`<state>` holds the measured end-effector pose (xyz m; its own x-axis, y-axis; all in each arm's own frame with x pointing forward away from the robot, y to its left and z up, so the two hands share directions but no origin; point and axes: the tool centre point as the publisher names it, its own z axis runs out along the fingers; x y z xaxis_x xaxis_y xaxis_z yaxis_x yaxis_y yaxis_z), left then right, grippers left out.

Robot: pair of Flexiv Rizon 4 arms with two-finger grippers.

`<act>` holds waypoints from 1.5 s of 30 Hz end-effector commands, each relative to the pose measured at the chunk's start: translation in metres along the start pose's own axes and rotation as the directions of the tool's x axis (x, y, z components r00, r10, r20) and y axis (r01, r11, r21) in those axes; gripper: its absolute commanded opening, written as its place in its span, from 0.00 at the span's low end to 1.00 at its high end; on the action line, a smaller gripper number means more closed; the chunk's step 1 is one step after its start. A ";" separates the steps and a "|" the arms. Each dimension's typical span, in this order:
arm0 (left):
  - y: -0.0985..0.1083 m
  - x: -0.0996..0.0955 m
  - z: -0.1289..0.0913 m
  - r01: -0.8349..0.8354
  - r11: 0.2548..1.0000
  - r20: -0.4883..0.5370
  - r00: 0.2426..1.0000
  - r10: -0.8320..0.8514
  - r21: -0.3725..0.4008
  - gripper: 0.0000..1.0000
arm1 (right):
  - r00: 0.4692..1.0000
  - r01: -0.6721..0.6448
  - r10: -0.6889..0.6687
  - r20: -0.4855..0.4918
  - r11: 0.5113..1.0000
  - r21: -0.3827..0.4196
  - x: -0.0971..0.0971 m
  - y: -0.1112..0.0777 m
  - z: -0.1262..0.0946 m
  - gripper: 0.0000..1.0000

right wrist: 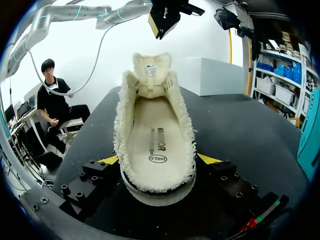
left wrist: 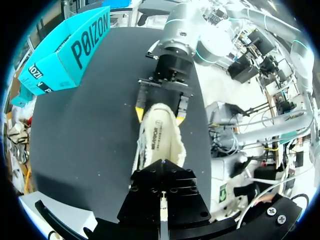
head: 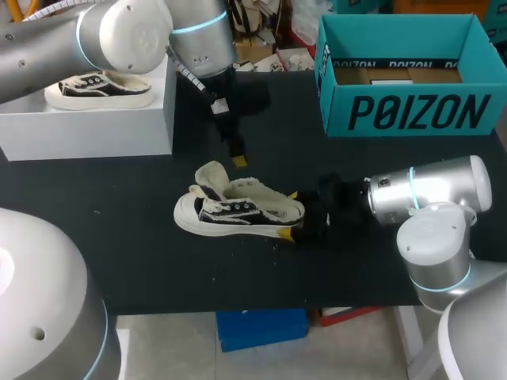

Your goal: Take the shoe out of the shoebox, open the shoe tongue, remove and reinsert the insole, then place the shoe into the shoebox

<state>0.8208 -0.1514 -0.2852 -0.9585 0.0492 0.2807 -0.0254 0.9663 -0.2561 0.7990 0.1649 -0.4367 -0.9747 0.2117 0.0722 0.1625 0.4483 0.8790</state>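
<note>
Shoe [head: 238,212] unboxed, tongue [right wrist: 151,70] open, insole [right wrist: 156,135] in; our right end effector [head: 290,214] pinches its heel; the left end effector is shut and empty; reboxing into the shoebox [head: 412,111] remains.

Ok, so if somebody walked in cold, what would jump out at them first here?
The black and cream shoe lying in the middle of the black table, tongue up and insole showing, with the right gripper clamped on its heel. Next, the bright teal shoebox, open at the table's far right corner, and the left gripper hanging over the table just beyond the shoe.
</note>
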 end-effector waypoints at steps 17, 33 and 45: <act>-0.004 0.004 0.013 -0.067 0.996 -0.008 0.998 0.066 -0.055 0.00 | 1.000 -0.002 0.002 0.001 1.000 0.001 0.000 -0.001 0.001 0.00; 0.003 -0.005 0.058 -0.047 0.993 -0.076 0.996 0.039 -0.107 0.00 | 1.000 -0.002 0.002 0.001 1.000 0.001 0.000 -0.001 0.001 0.00; 0.003 -0.013 0.076 -0.059 0.992 -0.127 0.991 0.044 -0.114 0.00 | 1.000 -0.002 0.002 0.001 1.000 0.001 0.000 -0.001 0.001 0.00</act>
<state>0.8079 -0.1649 -0.3528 -0.9226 0.1138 0.3686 0.0577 0.9855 -0.1597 0.7990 0.1649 -0.4367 -0.9747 0.2117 0.0722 0.1625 0.4483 0.8790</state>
